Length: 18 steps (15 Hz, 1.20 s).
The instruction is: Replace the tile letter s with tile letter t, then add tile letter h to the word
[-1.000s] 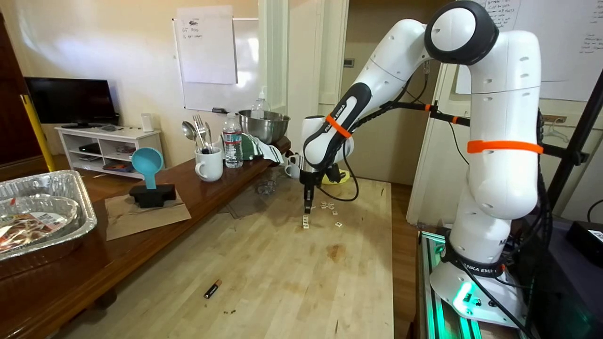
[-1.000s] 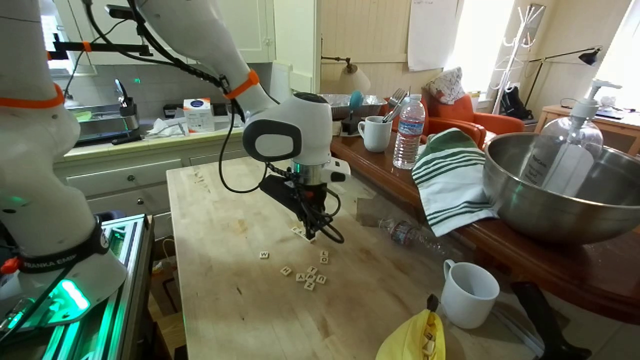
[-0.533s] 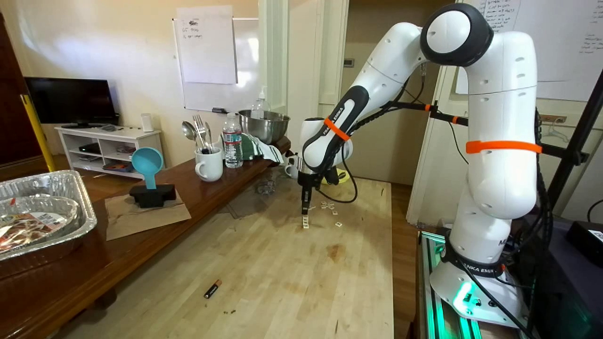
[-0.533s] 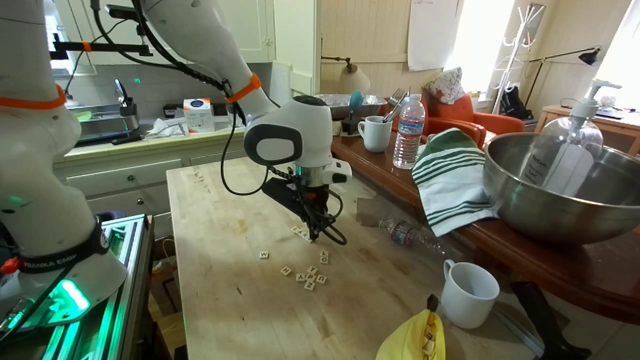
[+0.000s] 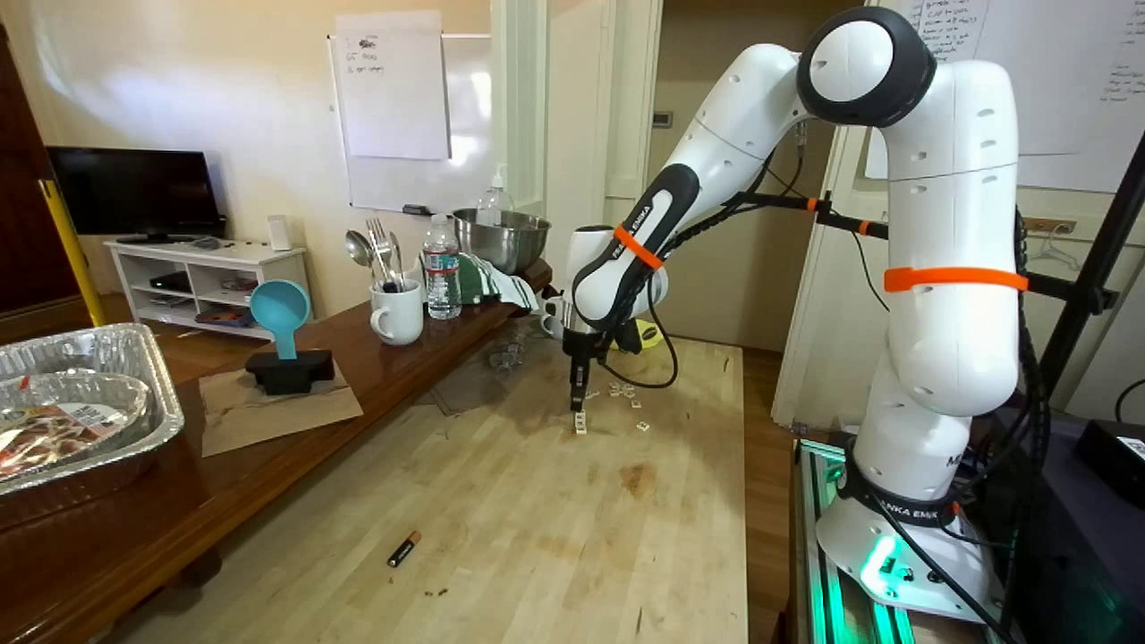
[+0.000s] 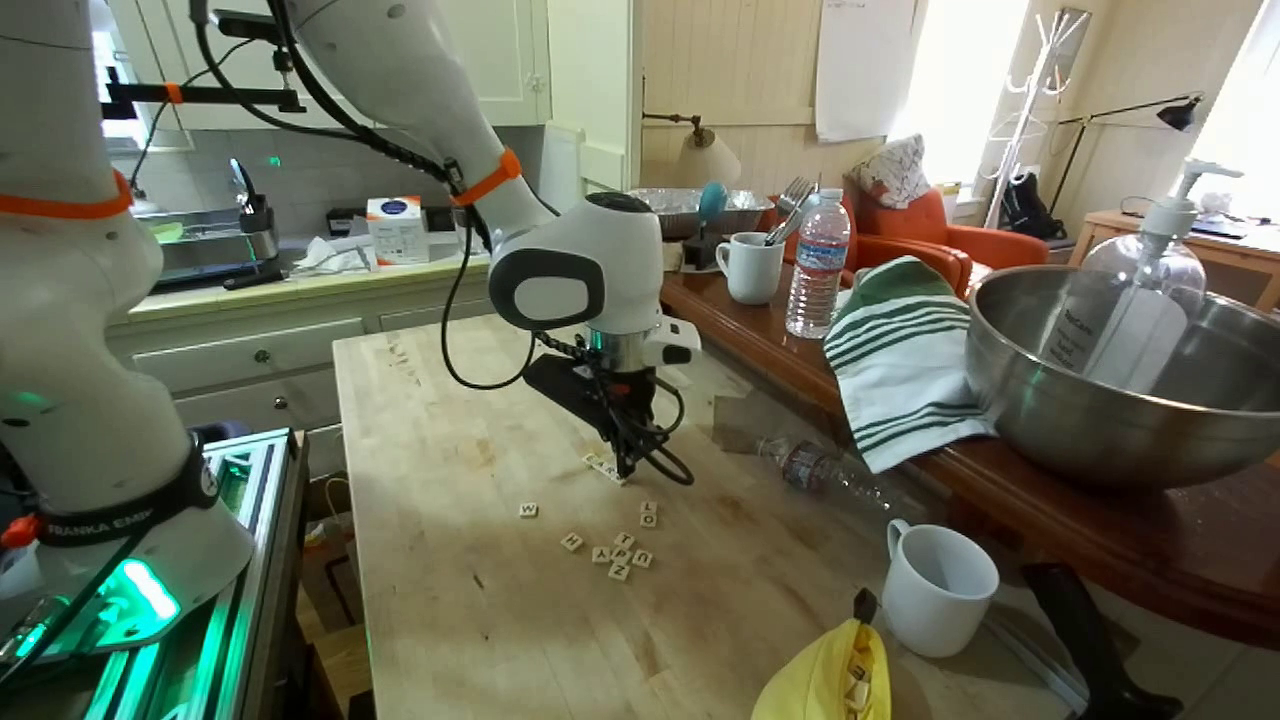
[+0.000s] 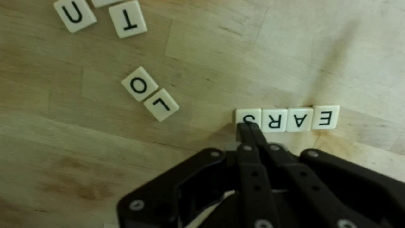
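In the wrist view, a row of cream tiles reads EARS upside down: the S tile [image 7: 248,113], R tile [image 7: 274,120], A tile [image 7: 298,119] and E tile [image 7: 326,117]. The row also shows in both exterior views [image 5: 580,424] [image 6: 602,466]. My gripper [image 7: 248,124] is shut, its fingertips together with nothing seen between them. The tips overlap the near part of the S tile and hide it; I cannot tell whether they touch it. The T tile [image 7: 128,19] lies apart, at the upper left. The H tile [image 6: 572,541] lies loose on the table in an exterior view.
The O tile [image 7: 139,84] and L tile [image 7: 161,104] lie left of the row. The W tile [image 6: 528,510] and several other tiles lie nearby. A yellow pouch [image 6: 825,670], a white mug [image 6: 940,590] and a raised brown ledge [image 5: 385,367] stand around the table.
My gripper has barely moved in the exterior views and is over the end of the row. The tiles have not visibly moved.
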Tool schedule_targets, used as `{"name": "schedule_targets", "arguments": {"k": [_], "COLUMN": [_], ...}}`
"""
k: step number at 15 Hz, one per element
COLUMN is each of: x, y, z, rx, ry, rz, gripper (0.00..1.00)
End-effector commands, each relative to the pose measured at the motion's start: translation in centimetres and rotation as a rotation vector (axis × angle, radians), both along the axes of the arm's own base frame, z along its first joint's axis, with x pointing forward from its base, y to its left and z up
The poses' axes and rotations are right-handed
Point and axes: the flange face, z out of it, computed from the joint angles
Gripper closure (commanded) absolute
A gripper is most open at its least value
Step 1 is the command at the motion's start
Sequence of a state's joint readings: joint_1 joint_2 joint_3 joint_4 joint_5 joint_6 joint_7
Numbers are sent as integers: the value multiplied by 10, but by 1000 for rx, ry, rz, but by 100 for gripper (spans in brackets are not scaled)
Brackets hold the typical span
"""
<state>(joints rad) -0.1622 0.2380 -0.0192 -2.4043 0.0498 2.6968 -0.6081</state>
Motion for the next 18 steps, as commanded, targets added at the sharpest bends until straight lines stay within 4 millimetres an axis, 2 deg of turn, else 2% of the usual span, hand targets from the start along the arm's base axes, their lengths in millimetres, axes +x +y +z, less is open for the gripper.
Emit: {"name": "schedule_targets", "arguments": {"k": [1, 5, 10, 14, 18], "x": [3, 0, -2, -7, -6], "y": [-3, -10, -33, -29, -17], "z": [-6, -6, -3, 6, 2], "rx": [0, -10, -7, 15, 21], "ry": [-6, -19, -50, -45, -33], "rz": [-4, -11, -60, -43, 8], "gripper": [100, 100, 100, 100, 100]}}
